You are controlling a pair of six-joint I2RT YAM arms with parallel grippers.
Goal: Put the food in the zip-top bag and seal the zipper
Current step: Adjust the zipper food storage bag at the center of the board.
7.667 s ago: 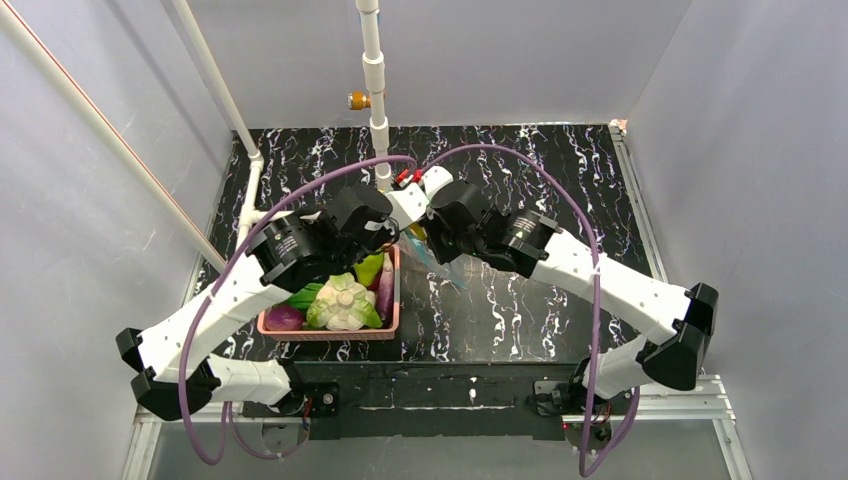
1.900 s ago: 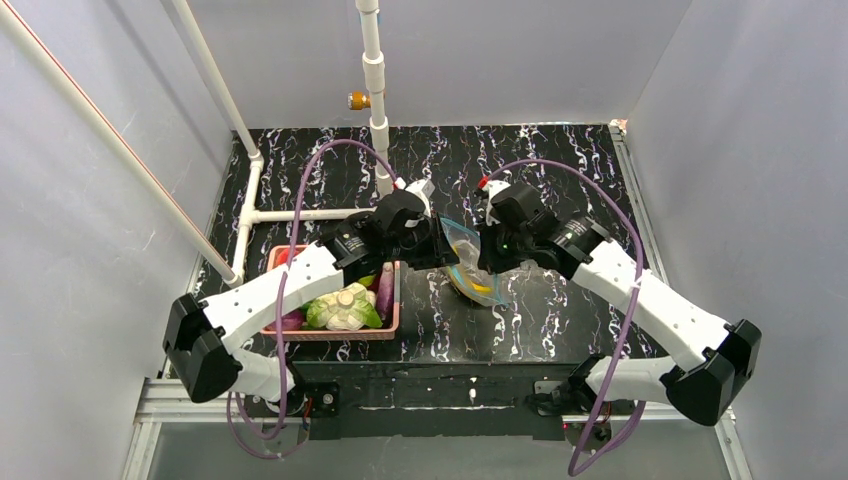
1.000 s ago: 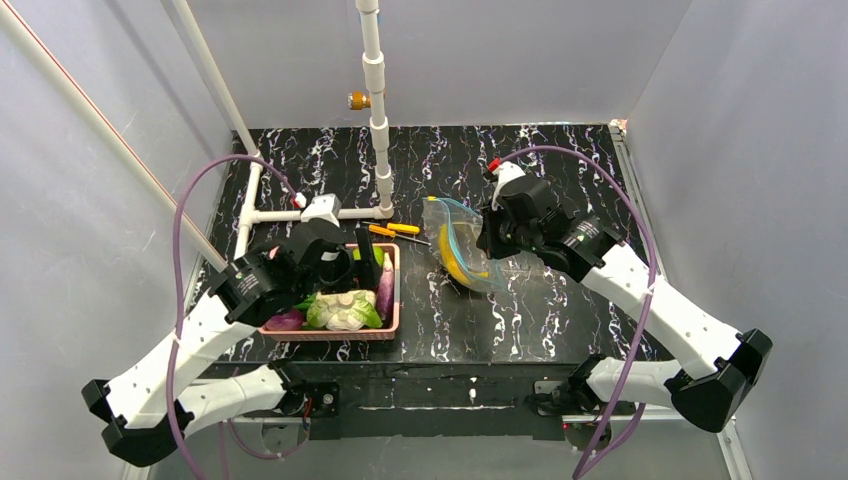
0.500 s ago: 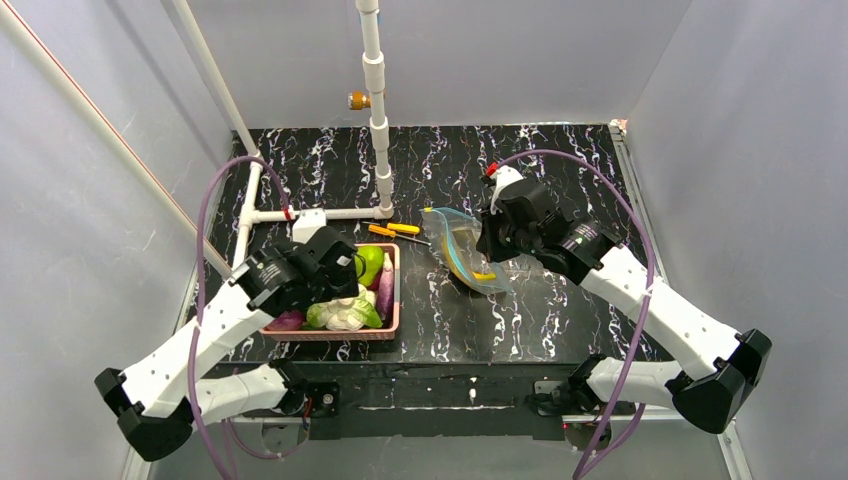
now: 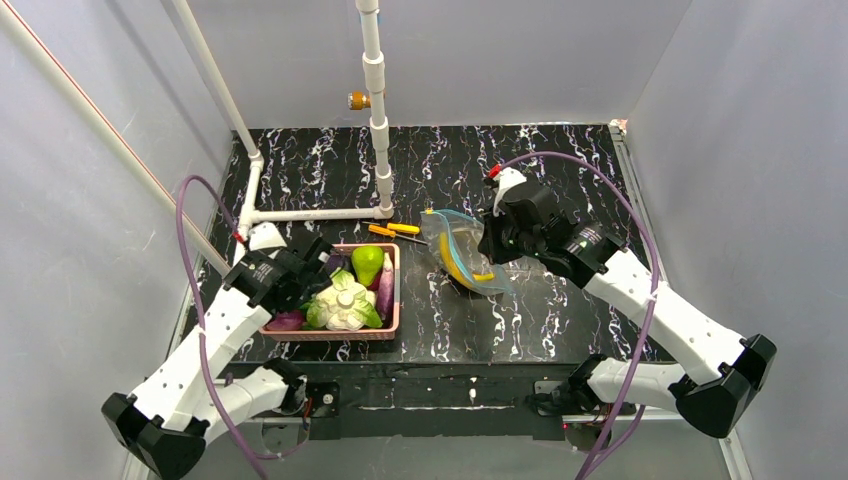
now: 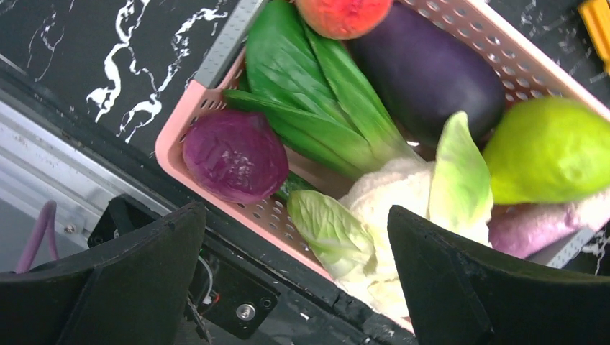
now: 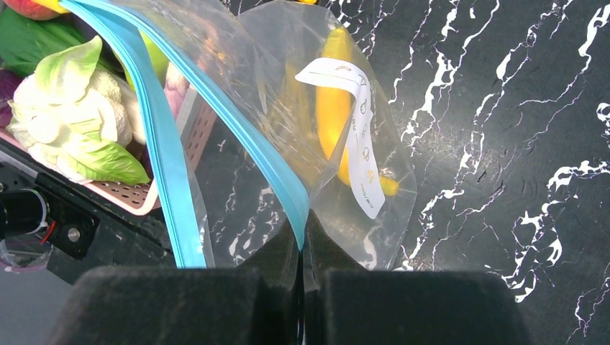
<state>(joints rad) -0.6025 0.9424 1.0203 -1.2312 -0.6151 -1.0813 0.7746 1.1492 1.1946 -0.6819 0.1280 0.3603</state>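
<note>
One pink basket [image 5: 330, 333], seven toy produce pieces [image 5: 345, 292] in it: one green pear [image 6: 547, 151], one white-and-green leafy head [image 6: 392, 205], one dark eggplant [image 6: 431, 72], one red cabbage [image 6: 235, 154], one green leafy bunch [image 6: 309, 93], one orange-red fruit [image 6: 344, 11], one pale purple oblong piece [image 6: 532, 226]. One clear bag [image 7: 252, 72] with one long yellow piece [image 7: 332, 108]. Two yellow-handled screwdrivers [image 5: 404, 228]. Two robot arms, left [image 5: 215, 335] and right [image 5: 680, 320].

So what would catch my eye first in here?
Probably the pink basket at the near left, heaped with bright toys: a green pear, a leafy head and more. Next, the clear bag at mid-table, pinched at its teal zipper by the right gripper, with a long yellow piece inside. The left gripper hangs open over the basket.
</note>
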